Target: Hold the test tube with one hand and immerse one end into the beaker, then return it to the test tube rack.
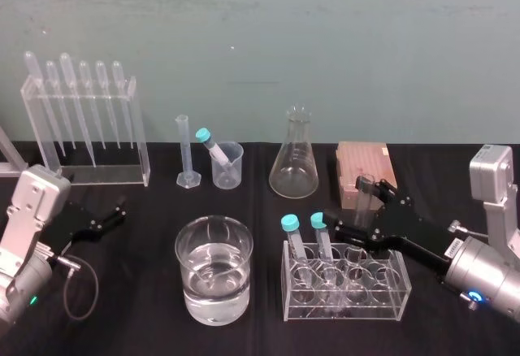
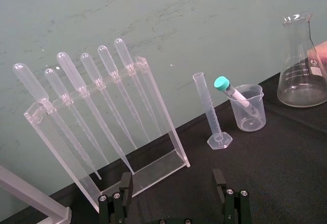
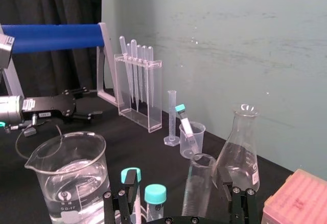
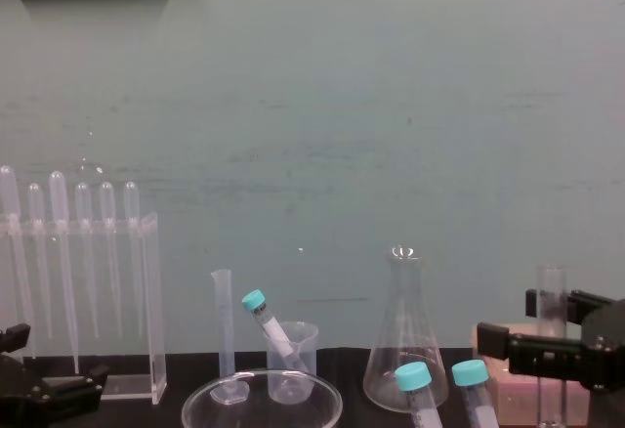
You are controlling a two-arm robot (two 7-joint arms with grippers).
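A pale teal wall (image 1: 325, 31), scuffed and streaked, rises before me from the far edge of the black-covered table (image 1: 154, 201). Past the table's left end hangs a dark curtain (image 3: 46, 4), crossed by a blue padded bar (image 3: 51, 37).

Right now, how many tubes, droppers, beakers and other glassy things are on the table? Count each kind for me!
Teal-capped tubes: 3
Uncapped test tube: 1
Pipettes: 6
Beakers: 2
Conical flask: 1
Graduated cylinder: 1
Total: 14
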